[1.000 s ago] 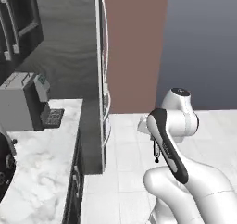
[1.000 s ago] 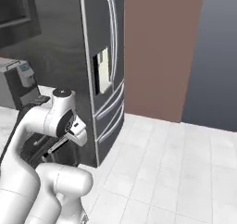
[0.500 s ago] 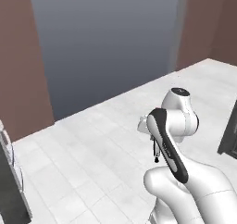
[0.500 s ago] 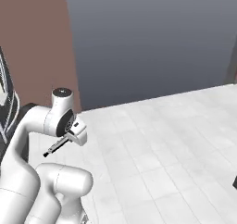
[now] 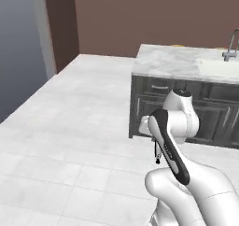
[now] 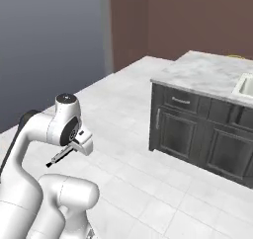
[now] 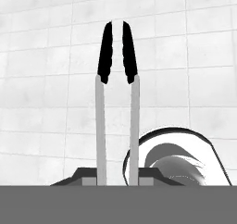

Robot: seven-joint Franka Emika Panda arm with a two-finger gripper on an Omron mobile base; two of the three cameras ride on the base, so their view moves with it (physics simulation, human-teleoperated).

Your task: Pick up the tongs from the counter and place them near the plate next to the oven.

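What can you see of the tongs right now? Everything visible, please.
The tongs are two slim, straight, silvery-grey arms running side by side, each ending in a dark tapered tip; the tips lean toward each other without quite touching. Their base sits in the shut gripper, which carries them over white floor tiles, clear of any surface. From the right base view they stick out of the hand as a thin dark-tipped rod angled downward; from the left base view they hang below it.

The tongs (image 7: 117,102) are hidden at their base by the grey gripper body in the hand view, so the grip on them is hidden, while the counter (image 5: 177,61) and its sink (image 6: 245,86) are cropped at the right.
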